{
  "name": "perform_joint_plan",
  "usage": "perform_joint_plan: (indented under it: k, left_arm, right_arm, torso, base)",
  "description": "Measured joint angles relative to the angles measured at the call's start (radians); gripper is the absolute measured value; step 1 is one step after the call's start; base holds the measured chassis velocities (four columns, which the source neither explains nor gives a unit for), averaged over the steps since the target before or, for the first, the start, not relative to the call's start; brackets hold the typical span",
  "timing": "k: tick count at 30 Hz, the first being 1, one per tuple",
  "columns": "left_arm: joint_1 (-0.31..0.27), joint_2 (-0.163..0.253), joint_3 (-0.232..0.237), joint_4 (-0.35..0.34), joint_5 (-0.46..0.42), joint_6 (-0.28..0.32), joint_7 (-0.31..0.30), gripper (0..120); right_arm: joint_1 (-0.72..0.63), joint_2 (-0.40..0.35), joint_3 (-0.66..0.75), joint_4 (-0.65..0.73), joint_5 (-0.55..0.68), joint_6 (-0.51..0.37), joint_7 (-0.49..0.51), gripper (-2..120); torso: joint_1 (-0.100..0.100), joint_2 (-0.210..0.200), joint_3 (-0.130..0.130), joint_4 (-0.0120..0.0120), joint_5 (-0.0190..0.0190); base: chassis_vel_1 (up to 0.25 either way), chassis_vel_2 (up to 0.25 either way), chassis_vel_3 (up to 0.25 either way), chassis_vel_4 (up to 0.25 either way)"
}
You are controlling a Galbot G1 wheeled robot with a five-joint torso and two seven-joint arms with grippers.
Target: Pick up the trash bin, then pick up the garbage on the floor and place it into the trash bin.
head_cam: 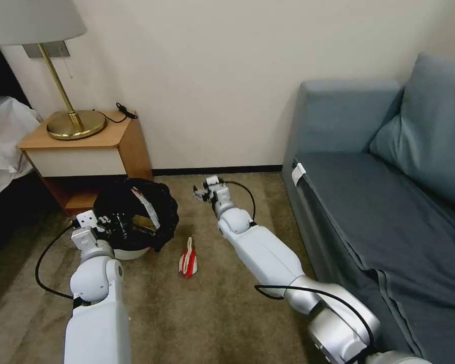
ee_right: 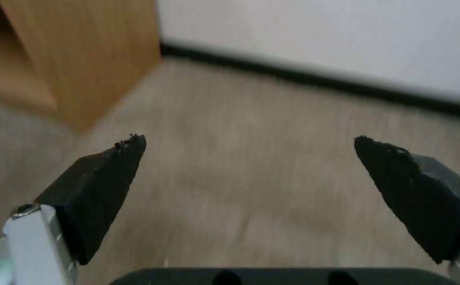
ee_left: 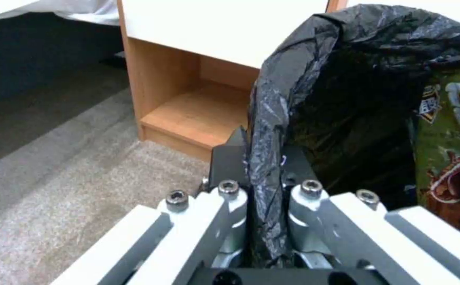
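Nearest me, my two white arms reach forward over the beige carpet floor (head_cam: 212, 313).

My left gripper (ee_left: 264, 174) is clamped on the rim of the small round white plastic trash bin with its glossy black bag liner (head_cam: 136, 215). From the left wrist, the black pads pinch the crinkled liner edge between them, one pad outside the rim, one inside. Bin is tilted, mouth turned toward me. Whether its base touches the carpet, I cannot tell.

Inside the bin: a green-and-gold snack wrapper (ee_left: 449, 158) lies against the liner wall. A pale strip also shows inside the mouth from the head view; what it is I cannot tell.

Just beside the bin, between my arms, a red-and-white packet (head_cam: 188, 259) lies on the carpet, apart from both grippers.

Farther out, my right gripper (head_cam: 201, 192) hangs above bare carpet, fingers spread wide. From the right wrist, both black fingertips (ee_right: 108, 178) stand far apart with nothing between them.

Behind the bin stands a wooden nightstand with a white drawer front (head_cam: 86, 151); on top sits a brass lamp with a pale shade (head_cam: 68, 116). White bedding (head_cam: 0, 141) at far left. A blue-grey fabric sofa (head_cam: 389, 202) runs along my right. Cream wall with dark baseboard (head_cam: 217, 169) closes the back.
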Motion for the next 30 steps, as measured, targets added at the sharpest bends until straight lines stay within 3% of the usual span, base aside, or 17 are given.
perform_joint_plan:
  k: [8,13,30]
  left_arm:
    - [0.003,-0.007,-0.002,-0.007,0.002,0.002,-0.001,4]
    - [0.011,-0.011,-0.002,-0.012,0.007,0.002,-0.003,4]
    - [0.023,-0.011,-0.004,-0.018,0.016,-0.003,-0.007,4]
  right_arm:
    - [-0.045,0.0,-0.01,-0.01,0.069,-0.098,-0.047,100]
    - [-0.081,0.0,-0.028,-0.011,0.055,-0.114,-0.147,100]
    - [-0.124,0.0,-0.08,-0.021,0.025,-0.122,-0.245,100]
  torso:
    - [0.0,0.0,0.0,0.0,0.0]
    - [0.0,0.0,0.0,0.0,0.0001]
    - [0.0,0.0,0.0,0.0,0.0]
  base:
    - [0.0,0.0,0.0,0.0]
    - [0.0,0.0,0.0,0.0]
    - [0.0,0.0,0.0,0.0]
